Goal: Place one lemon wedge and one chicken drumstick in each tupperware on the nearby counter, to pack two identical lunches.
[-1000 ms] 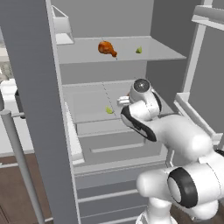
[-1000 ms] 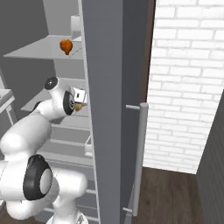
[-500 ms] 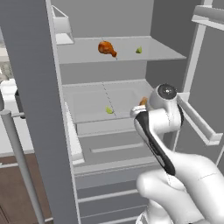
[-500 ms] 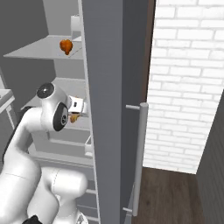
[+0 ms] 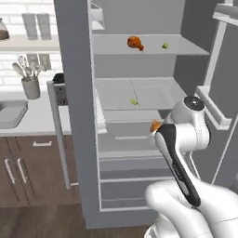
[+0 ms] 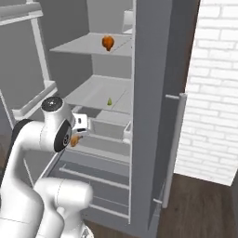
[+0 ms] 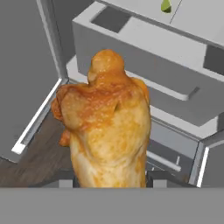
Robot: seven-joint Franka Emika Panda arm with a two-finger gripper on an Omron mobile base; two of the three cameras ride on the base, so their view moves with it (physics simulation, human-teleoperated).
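Drawn back from the open fridge since a second ago, the pincer [image 7: 109, 177] now hangs low before the drawers, clamped on a golden-orange chicken drumstick [image 7: 105, 127]. A second, darker drumstick [image 5: 135, 43] lies on the top shelf [image 5: 186, 46] near a lemon wedge [image 5: 165, 45]; another wedge [image 5: 134, 101] sits on the middle shelf. A grey tupperware [image 5: 10, 114] rests on the counter [image 5: 32, 125].

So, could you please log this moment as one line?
gripper: shut on golden drumstick | second drumstick: top fridge shelf | tupperware: unfilled
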